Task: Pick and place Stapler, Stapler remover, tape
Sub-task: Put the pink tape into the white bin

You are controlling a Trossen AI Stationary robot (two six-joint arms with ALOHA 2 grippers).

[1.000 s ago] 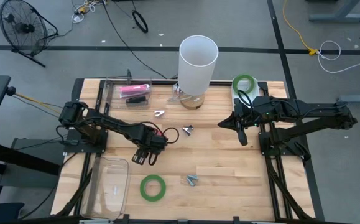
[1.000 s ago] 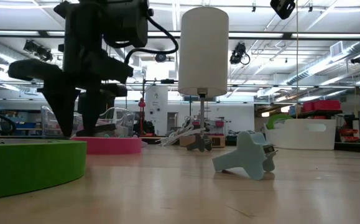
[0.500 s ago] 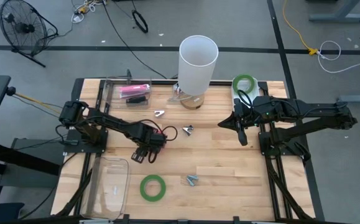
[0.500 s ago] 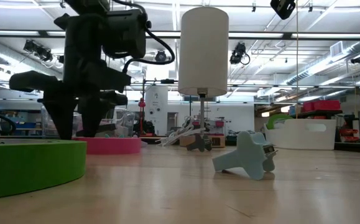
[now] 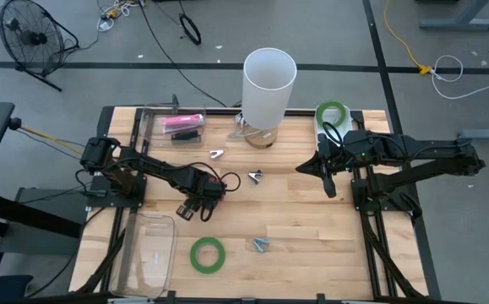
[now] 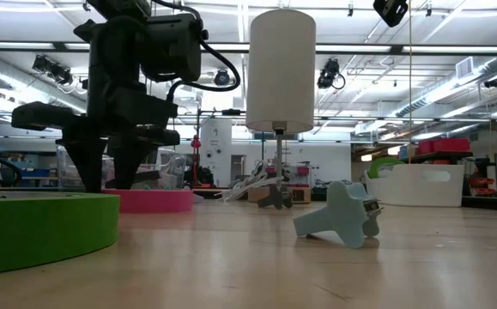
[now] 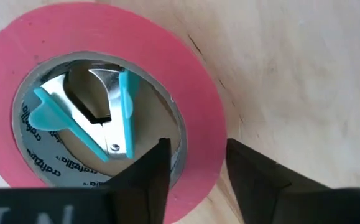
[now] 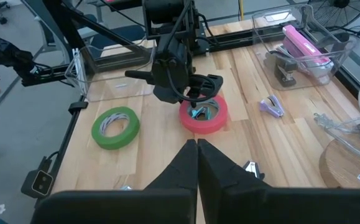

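Note:
The red tape (image 7: 198,81) lies flat on the table with a teal stapler remover (image 7: 99,118) inside its open centre. My left gripper (image 7: 198,146) points down over it, closing on the ring's wall. It hides most of the ring in the high view (image 5: 192,208). A green tape (image 5: 208,254) lies flat near the front edge, and another (image 5: 332,112) sits at the far right. A pink stapler (image 5: 181,124) lies in a clear box. Loose stapler removers (image 5: 255,176) (image 5: 261,245) lie on the wood. My right gripper (image 8: 197,162) hangs shut above the table's right side. My left gripper has the red tape's wall (image 7: 199,163) between its two fingers, one finger (image 7: 152,171) inside the ring's centre and one (image 7: 254,177) outside. The fingers come from above, pointing down. The ring (image 8: 203,114) lies flat on the table.
A tall white cylinder (image 5: 269,84) stands on a round wooden base at the far middle. An empty clear tray (image 5: 147,249) sits at the near left corner. A white bin (image 6: 420,184) stands at the far right. Bare wood lies between the green tape and the right arm.
My left gripper has rolled a little about its downward line over the red tape. The tape stays flat on the table.

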